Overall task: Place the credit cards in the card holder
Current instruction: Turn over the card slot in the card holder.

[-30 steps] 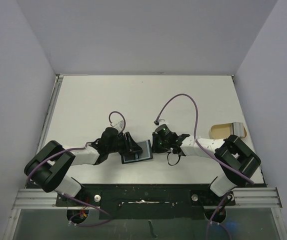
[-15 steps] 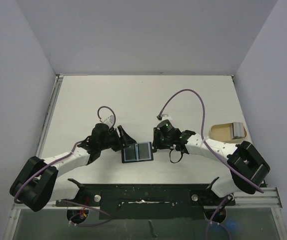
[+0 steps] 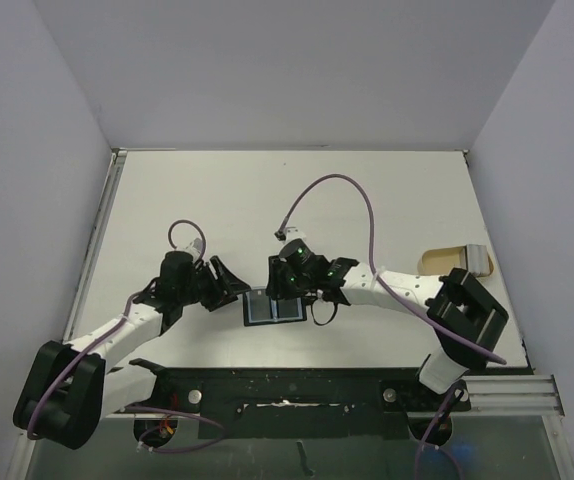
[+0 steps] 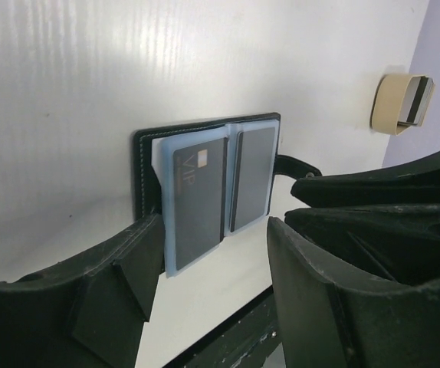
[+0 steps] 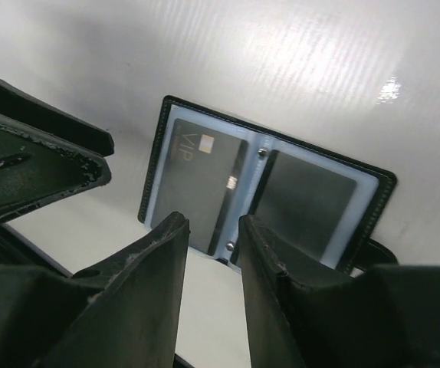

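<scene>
The holder lies open and flat on the table, grey-blue inside facing up, between the two grippers. The left gripper sits just off its left edge. Its jaws are wide apart and hold nothing. In the left wrist view the holder is straight ahead of these jaws, and the pale sleeve's near corner is just beside one finger. I cannot tell if they touch.

The right gripper hangs over the holder's far edge. Its jaws stand a narrow gap apart, and nothing is gripped between the fingers. In the right wrist view the holder fills the space just beyond the fingertips.

Two cards are in the holder's pockets, one on each side of the fold. The VIP card, dark with a small pale chip, is in the half nearer the left jaws. The plain card, equally dark, is in the other half. The snap tab sticks out from the plain card's side.

A tan tray rests well off to the right of both grippers, near the table's edge. A grey spare card lies in its right end.
</scene>
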### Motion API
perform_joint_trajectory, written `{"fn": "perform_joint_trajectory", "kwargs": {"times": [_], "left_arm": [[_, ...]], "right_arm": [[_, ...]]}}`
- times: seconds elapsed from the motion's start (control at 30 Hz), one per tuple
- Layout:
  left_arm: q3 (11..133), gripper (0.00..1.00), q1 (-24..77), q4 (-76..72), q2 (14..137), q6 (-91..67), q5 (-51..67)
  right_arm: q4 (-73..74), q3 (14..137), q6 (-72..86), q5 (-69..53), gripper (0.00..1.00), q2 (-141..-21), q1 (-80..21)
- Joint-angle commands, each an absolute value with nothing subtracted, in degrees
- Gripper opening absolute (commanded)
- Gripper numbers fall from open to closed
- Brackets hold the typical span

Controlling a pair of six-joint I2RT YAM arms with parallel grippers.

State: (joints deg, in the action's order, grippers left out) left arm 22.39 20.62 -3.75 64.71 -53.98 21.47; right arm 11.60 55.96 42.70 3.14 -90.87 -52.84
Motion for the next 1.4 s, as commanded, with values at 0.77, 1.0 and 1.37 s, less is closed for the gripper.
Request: {"fn": "perform_joint_trajectory", "kwargs": {"times": [0.77,1.0,1.37], "left_arm": [[17.14,0.55,17.17,-17.55,68.31,-59.12,34.05],[16.16,0.55,17.26,-21.66,70.08,-59.76,34.23],[16.22,0.55,17.30,-23.86,72.90,-58.89,33.74]], "right_arm": [[7.90,60.98,43.71,-0.88,0.23,-103.25,-53.79],[6.63,58.34,43.84,-0.41,0.16,-102.29,-53.15],[4.71,55.64,44.65,-0.96,0.14,-101.43,-52.56]]}}
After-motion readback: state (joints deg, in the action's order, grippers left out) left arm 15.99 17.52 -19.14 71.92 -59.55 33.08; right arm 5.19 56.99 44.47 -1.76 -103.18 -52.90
